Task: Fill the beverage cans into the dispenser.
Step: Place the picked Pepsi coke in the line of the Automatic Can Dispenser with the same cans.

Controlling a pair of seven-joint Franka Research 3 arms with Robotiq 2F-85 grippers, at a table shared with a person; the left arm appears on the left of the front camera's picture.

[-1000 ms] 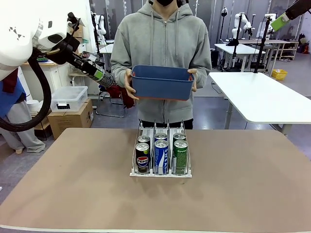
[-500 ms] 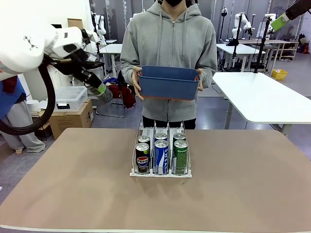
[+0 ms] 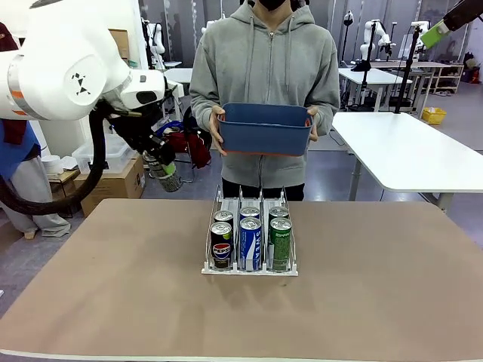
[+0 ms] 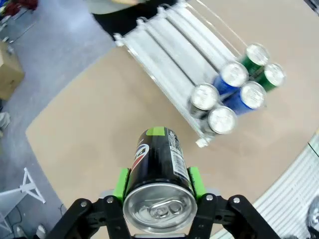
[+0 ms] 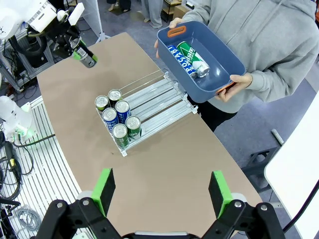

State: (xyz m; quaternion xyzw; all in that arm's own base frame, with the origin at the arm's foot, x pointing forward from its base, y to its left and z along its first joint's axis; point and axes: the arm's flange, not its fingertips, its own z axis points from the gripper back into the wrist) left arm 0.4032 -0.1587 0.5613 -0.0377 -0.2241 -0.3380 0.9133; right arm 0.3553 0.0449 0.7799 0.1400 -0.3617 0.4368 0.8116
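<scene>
Left hand (image 3: 164, 170) swung lower, nearer table (image 3: 113, 264), clamped on black can (image 4: 158, 159). Dispenser (image 4: 164, 45) ahead of it, below. Six cans (image 4: 223, 119) racked, two per lane. Two more cans (image 5: 192, 57) wait in person's blue bin (image 3: 264, 136). Right hand (image 5: 162, 191) spread wide, empty.

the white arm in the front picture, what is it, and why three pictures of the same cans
It is the left arm of a two-armed robot sharing a table with a person. The front picture looks across the table; the other two come from cameras on each wrist. On the table stands a dispenser holding six cans in three lanes. The left pincer is shut on a dark can, up in the air. The right pincer is open and empty, high above. The person holds a blue bin with two more cans lying in it.
</scene>
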